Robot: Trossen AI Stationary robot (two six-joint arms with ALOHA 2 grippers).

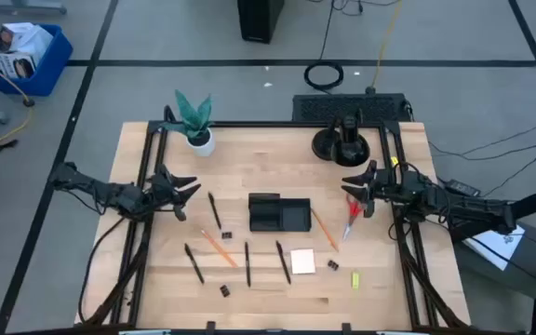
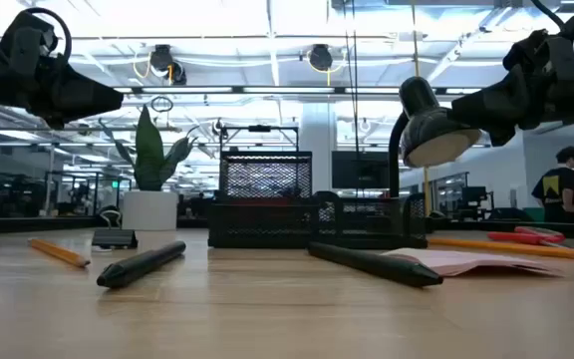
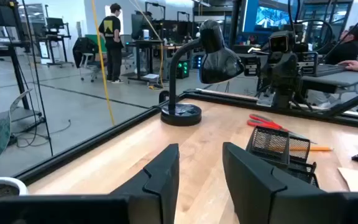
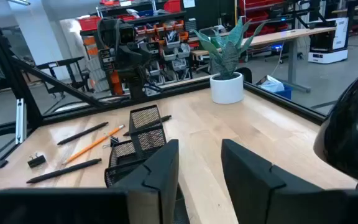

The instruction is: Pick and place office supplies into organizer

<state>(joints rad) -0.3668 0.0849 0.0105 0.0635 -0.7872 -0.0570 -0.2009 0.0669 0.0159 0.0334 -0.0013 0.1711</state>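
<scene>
Both grippers hang above the table with nothing between their fingers. On the left side of the high view, the left gripper (image 1: 182, 191) has its two dark fingers spread apart, just left of a black pen (image 1: 214, 210). On the right side, the right gripper (image 1: 354, 188) is spread likewise, close over the red-handled scissors (image 1: 352, 221), though whether it touches them is hard to judge from above.

At the middle of the light wooden table (image 1: 156, 279) sits the low black mesh organizer (image 1: 278, 214), its compartments seemingly unfilled. An orange pencil (image 1: 323, 229) lies just beside its right edge. Below it lie another orange pencil (image 1: 219, 247), more black pens (image 1: 284, 261), the pale pink sticky-note pad (image 1: 302, 262), small black binder clips (image 1: 223, 290) and a small yellow-green piece (image 1: 355, 279). In the upper part stand a potted green plant (image 1: 195, 121) and a black desk lamp (image 1: 341, 141).
</scene>
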